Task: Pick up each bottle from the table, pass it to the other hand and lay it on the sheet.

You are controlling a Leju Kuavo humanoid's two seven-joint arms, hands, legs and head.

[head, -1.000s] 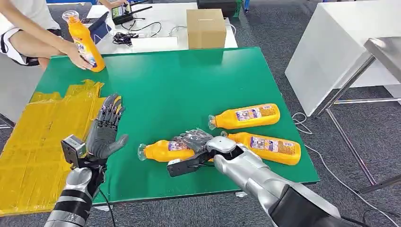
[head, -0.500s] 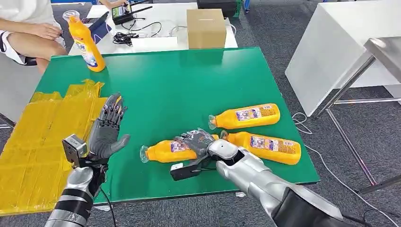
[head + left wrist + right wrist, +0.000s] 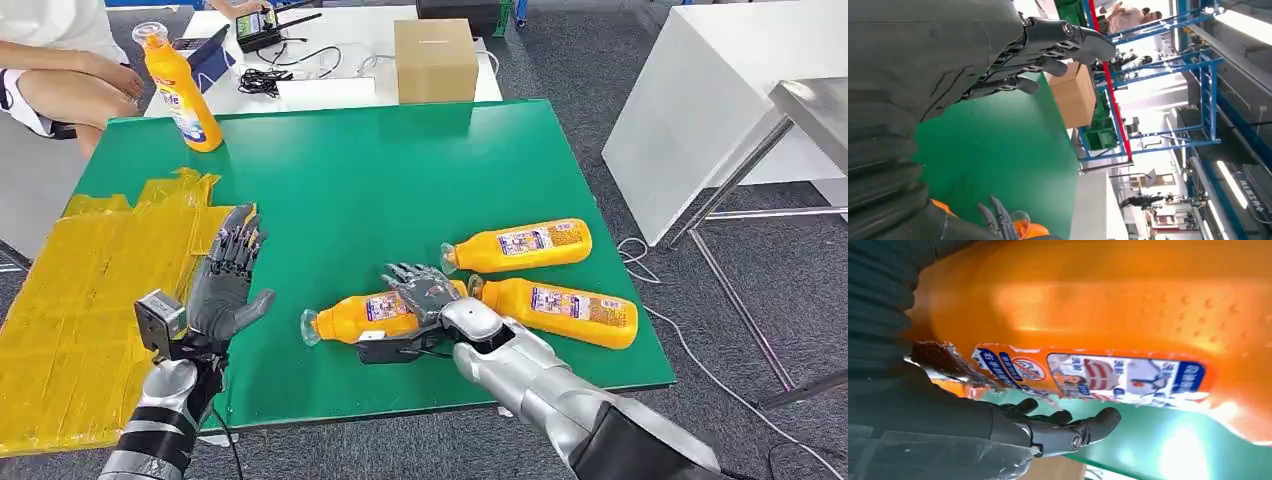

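So far no bottle lies on the yellow sheet point(image 3: 90, 290), judging by the head view: three lie on their sides on the green table point(image 3: 370, 180) and a fourth stands upright point(image 3: 180, 90) at the table's far corner beyond the sheet, next to a seated person. The right hand point(image 3: 425, 292) rests on top of the nearest lying bottle point(image 3: 365, 316), fingers spread over it, not yet closed round it. The two other bottles point(image 3: 520, 245) point(image 3: 565, 310) lie just beyond that hand, towards the table's right edge, leaving little room there. The left hand point(image 3: 225, 285) hovers upright beside the sheet, fingers extended and empty, with bare table between it and the nearest bottle.

In the left wrist view, the left hand's fingers point(image 3: 1063, 40) stretch out straight over the table, holding nothing.

In the right wrist view, the bottle fills most of the frame and the right hand's fingers point(image 3: 1073, 430) stand apart, just off the bottle.
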